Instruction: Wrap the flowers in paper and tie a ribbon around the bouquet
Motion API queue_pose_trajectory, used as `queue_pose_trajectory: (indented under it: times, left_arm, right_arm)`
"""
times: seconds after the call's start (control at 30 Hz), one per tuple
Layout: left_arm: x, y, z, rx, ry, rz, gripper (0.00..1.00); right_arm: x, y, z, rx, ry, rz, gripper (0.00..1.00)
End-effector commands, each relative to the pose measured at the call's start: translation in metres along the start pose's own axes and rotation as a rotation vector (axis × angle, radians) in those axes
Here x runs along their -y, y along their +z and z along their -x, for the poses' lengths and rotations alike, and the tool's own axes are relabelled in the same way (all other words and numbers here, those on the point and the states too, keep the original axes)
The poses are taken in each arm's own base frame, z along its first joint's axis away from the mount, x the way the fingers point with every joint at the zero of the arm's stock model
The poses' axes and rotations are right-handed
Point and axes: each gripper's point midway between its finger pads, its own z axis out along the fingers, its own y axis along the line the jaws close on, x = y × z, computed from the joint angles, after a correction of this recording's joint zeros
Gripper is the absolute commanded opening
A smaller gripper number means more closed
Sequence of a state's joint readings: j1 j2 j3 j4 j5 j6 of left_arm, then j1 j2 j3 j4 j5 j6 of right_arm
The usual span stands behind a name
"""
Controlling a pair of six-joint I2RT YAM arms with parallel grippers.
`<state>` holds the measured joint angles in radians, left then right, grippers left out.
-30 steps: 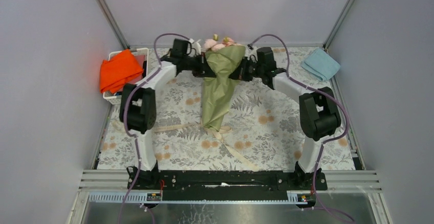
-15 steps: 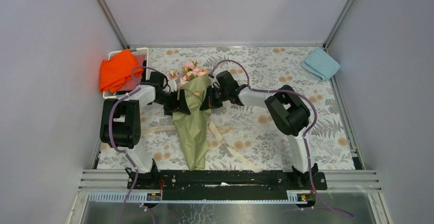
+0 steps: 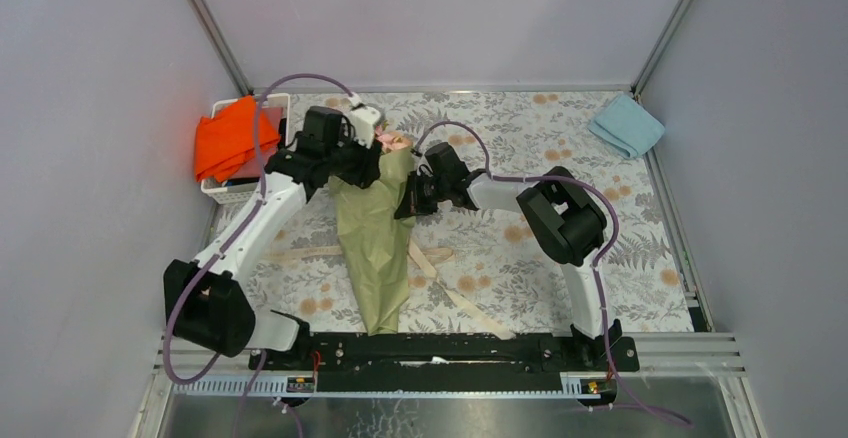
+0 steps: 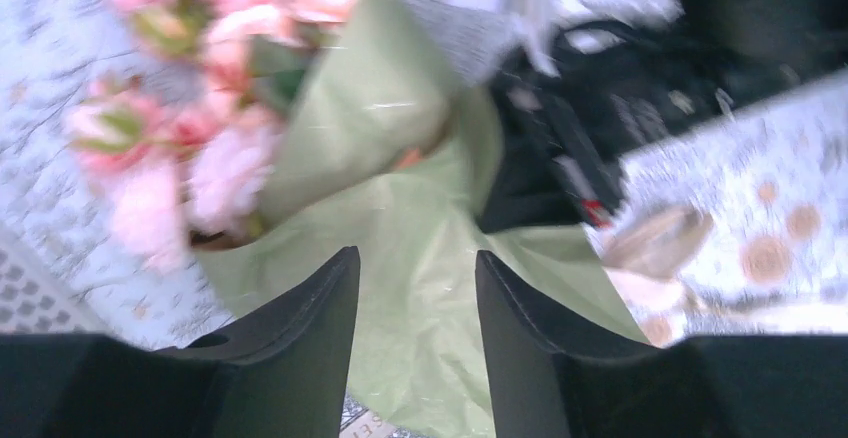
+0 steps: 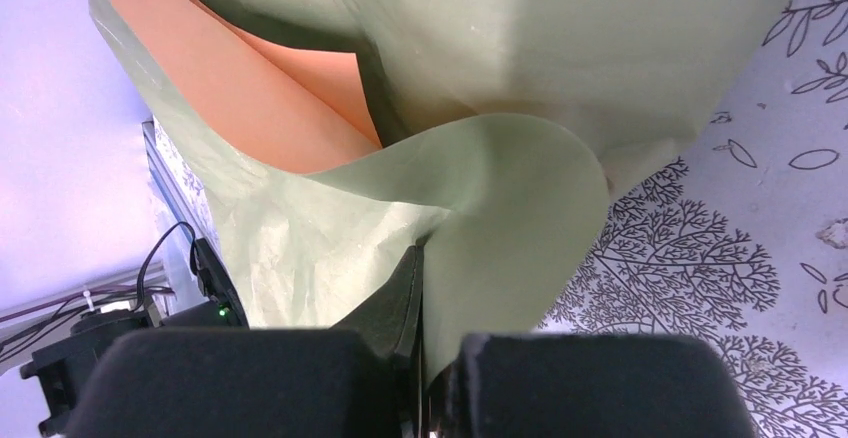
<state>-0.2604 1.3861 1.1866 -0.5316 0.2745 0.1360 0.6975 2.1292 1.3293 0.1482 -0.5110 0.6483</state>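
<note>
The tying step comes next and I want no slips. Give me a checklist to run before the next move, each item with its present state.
1. Grip: right hand shut on the paper edge: ok.
2. Free arm: left hand open, over the bouquet: ok.
3. Blooms: flowers seated in the bouquet's mouth: ok.
4. Wrap closed: not ok, one flap stands off, peach face showing.
5. Tie: ribbon round the bouquet: not ok, it lies flat on the table on either side.
</note>
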Motion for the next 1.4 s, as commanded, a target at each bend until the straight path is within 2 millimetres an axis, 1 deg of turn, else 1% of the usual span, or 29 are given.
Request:
queue_pose_trajectory:
  times: [0.0, 0.03, 0.07, 0.1, 0.17, 0.23, 0.33, 0.4, 0.5, 0.57, 0.6, 0.63, 0.7, 0.77, 0.8, 0.87, 0.93, 1.0, 1.03, 1.07, 1.1, 1.2, 1.27, 1.3, 1.33, 1.37]
  left_arm:
    - [0.067, 0.022, -0.065, -0.188, 0.228, -0.221, 0.49]
    - [0.079, 0.028, -0.080, -0.224, 0.261, -0.256, 0.47]
    - [0.086, 0.035, -0.092, -0.250, 0.282, -0.274, 0.46]
    - [0.091, 0.043, -0.100, -0.258, 0.289, -0.286, 0.46]
    - [0.100, 0.054, -0.117, -0.284, 0.300, -0.345, 0.45]
    - [0.102, 0.062, -0.131, -0.309, 0.335, -0.363, 0.47]
    - [0.100, 0.070, -0.147, -0.344, 0.360, -0.361, 0.47]
    - [0.100, 0.074, -0.156, -0.362, 0.360, -0.365, 0.47]
    - [0.099, 0.080, -0.163, -0.378, 0.352, -0.365, 0.47]
    - [0.102, 0.080, -0.165, -0.379, 0.347, -0.385, 0.47]
    - [0.103, 0.081, -0.166, -0.378, 0.345, -0.391, 0.47]
    - [0.103, 0.081, -0.168, -0.378, 0.343, -0.395, 0.47]
    - [0.103, 0.082, -0.168, -0.377, 0.343, -0.396, 0.47]
    - [0.103, 0.083, -0.168, -0.373, 0.342, -0.395, 0.47]
    - [0.103, 0.083, -0.169, -0.371, 0.340, -0.397, 0.47]
    - [0.104, 0.083, -0.169, -0.365, 0.339, -0.405, 0.47]
    - [0.104, 0.083, -0.168, -0.366, 0.339, -0.406, 0.48]
    - [0.103, 0.085, -0.169, -0.374, 0.336, -0.407, 0.48]
    - [0.103, 0.085, -0.169, -0.376, 0.336, -0.408, 0.48]
    - [0.102, 0.085, -0.169, -0.379, 0.332, -0.409, 0.48]
    - [0.102, 0.085, -0.170, -0.380, 0.330, -0.411, 0.48]
    - [0.100, 0.086, -0.169, -0.380, 0.313, -0.410, 0.48]
    - [0.099, 0.085, -0.169, -0.380, 0.303, -0.408, 0.48]
    - [0.099, 0.085, -0.170, -0.383, 0.301, -0.408, 0.48]
    - [0.098, 0.085, -0.170, -0.384, 0.299, -0.407, 0.48]
    - [0.097, 0.085, -0.171, -0.385, 0.295, -0.407, 0.48]
  right_arm:
    - [-0.010, -0.007, 0.016, 0.043, -0.027, 0.007, 0.05]
    - [-0.011, -0.007, 0.016, 0.041, -0.023, 0.012, 0.09]
    - [-0.012, -0.008, 0.017, 0.040, -0.018, 0.015, 0.12]
    - [-0.013, -0.010, 0.018, 0.045, -0.013, 0.017, 0.15]
    - [-0.016, -0.018, 0.023, 0.061, 0.000, 0.029, 0.21]
    - [-0.019, -0.029, 0.031, 0.092, 0.021, 0.042, 0.27]
    - [-0.016, -0.050, 0.044, 0.150, 0.039, 0.035, 0.31]
    - [-0.014, -0.066, 0.053, 0.186, 0.048, 0.033, 0.37]
    - [-0.004, -0.097, 0.064, 0.258, 0.061, 0.000, 0.46]
    - [0.005, -0.119, 0.066, 0.294, 0.040, -0.052, 0.52]
    - [0.011, -0.130, 0.059, 0.286, 0.030, -0.095, 0.55]
    - [0.012, -0.144, 0.055, 0.296, -0.005, -0.138, 0.56]
    - [0.029, -0.163, 0.032, 0.270, -0.024, -0.252, 0.57]
    - [0.044, -0.176, 0.000, 0.244, -0.023, -0.324, 0.57]
    - [0.051, -0.177, -0.020, 0.223, -0.023, -0.357, 0.57]
    - [0.053, -0.170, -0.062, 0.156, -0.065, -0.392, 0.57]
    - [0.043, -0.155, -0.101, 0.059, -0.161, -0.367, 0.58]
    - [0.034, -0.144, -0.129, -0.007, -0.249, -0.339, 0.61]
    - [0.036, -0.140, -0.143, -0.027, -0.272, -0.333, 0.62]
    - [0.032, -0.134, -0.148, -0.024, -0.281, -0.309, 0.63]
    - [0.033, -0.129, -0.158, -0.034, -0.281, -0.282, 0.64]
    - [0.029, -0.109, -0.169, -0.054, -0.252, -0.205, 0.65]
    - [0.029, -0.098, -0.177, -0.086, -0.265, -0.201, 0.65]
    - [0.033, -0.094, -0.179, -0.090, -0.284, -0.229, 0.64]
    - [0.039, -0.091, -0.182, -0.097, -0.293, -0.261, 0.61]
    - [0.046, -0.090, -0.184, -0.102, -0.285, -0.288, 0.48]
